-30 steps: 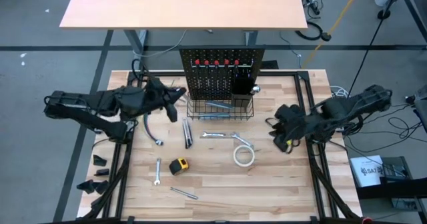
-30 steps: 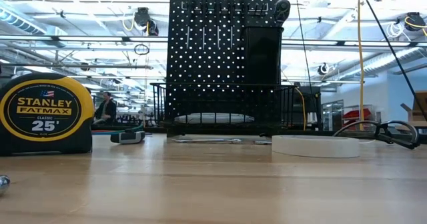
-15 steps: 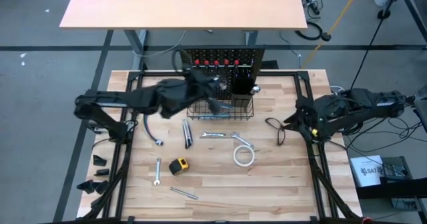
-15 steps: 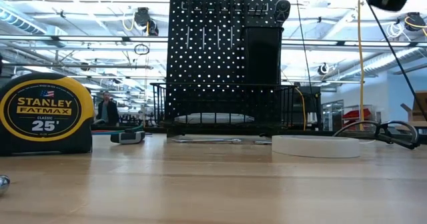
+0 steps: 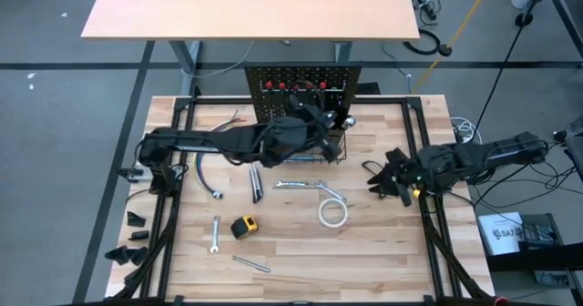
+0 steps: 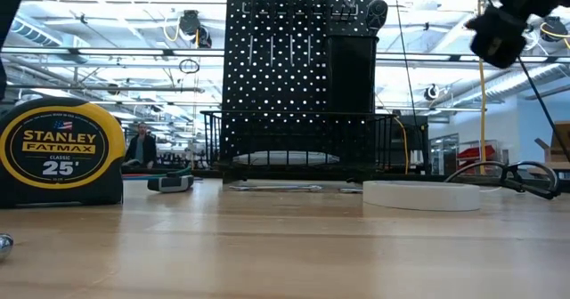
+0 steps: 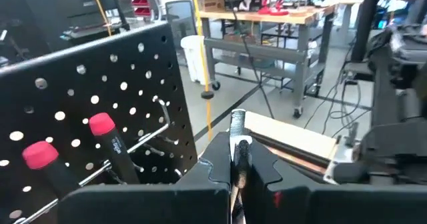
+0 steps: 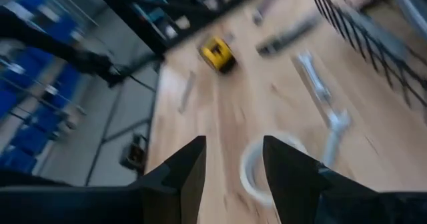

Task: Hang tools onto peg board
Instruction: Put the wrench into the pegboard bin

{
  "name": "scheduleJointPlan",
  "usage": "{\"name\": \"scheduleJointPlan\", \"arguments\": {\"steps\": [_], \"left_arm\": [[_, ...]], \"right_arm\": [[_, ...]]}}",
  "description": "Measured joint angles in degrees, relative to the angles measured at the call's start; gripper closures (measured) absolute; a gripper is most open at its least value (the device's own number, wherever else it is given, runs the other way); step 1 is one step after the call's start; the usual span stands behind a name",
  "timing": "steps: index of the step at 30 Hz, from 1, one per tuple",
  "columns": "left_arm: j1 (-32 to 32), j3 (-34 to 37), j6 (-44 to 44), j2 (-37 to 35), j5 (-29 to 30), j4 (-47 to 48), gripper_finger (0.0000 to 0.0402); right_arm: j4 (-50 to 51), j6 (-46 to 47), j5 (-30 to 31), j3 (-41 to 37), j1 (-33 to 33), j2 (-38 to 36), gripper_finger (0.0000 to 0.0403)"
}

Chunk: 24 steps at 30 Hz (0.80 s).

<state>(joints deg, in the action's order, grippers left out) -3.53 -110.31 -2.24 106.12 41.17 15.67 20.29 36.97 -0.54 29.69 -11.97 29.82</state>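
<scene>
Slatted wooden table [image 5: 364, 251] bears perforated metal peg board [image 5: 301, 76].

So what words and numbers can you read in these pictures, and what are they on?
"STANLEY", on the yellow tape measure.
"FATMAX", on the same face, under the brand.
"CLASSIC", small, below that.
"25'", the big number at the bottom of the face.
Small white print on a red-capped screwdriver handle on the peg board: too blurred to read.

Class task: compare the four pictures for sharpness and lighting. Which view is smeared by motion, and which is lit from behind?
Right wrist view: smeared, tape measure and tape roll streaked. Low view: backlit, peg board a dark silhouette against bright ceiling. Left wrist view: sharp near the red handles. High view: even light.
</scene>
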Motion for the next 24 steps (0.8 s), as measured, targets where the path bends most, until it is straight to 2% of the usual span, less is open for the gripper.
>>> {"name": "scheduleJointPlan", "arguments": {"steps": [8,12,18,24], "left_arm": [[1.70,-0.16,-0.22,3.40,0.31,-0.21,0.0397],[2.12,-0.16,0.04,3.44,0.82,-0.01,0.0397],[3.62,-0.04,-0.45,3.42,0.63,0.68,0.0397],[4.05,1.13,-1.86,3.88,-0.20,1.81,0.0397]], "right_arm": [[-19.15,-10.59,0.24,-1.76,1.59,3.38,0.0260],[-25.47,-15.03,-0.32,-1.76,2.59,5.15,0.0260],[-29.17,-15.84,-4.34,-1.75,4.56,7.84,0.0260],[-29.08,-15.84,-5.51,-1.74,5.48,8.23,0.0260]]}}
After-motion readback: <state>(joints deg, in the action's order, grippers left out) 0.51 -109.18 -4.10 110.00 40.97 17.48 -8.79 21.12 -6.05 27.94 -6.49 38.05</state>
